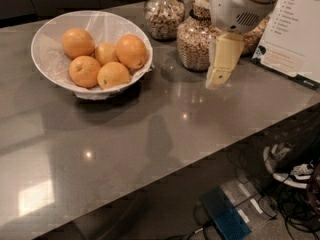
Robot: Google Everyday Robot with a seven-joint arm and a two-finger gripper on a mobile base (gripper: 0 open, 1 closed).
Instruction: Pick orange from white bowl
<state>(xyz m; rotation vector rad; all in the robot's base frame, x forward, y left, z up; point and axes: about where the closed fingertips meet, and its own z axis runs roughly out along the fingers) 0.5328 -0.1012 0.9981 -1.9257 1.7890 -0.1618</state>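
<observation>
The white bowl (40, 36), lined with crinkled wrap, stands at the back left of the grey counter and holds several oranges. The largest orange (131, 50), deep orange and slightly oval, lies at the bowl's right side against the rim. Paler and rounder oranges lie left of it and in front of it. My gripper (218, 75) hangs from the white arm above the counter, right of the bowl and in front of a glass jar. It points down, holds nothing and is well clear of the oranges.
Glass jars of cereal stand behind the gripper: one (164, 15) at the back, one (196, 43) just beside the arm. A white printed card (294, 36) stands at the right. The counter's front edge runs diagonally; cables and a blue box (225, 218) lie on the floor below.
</observation>
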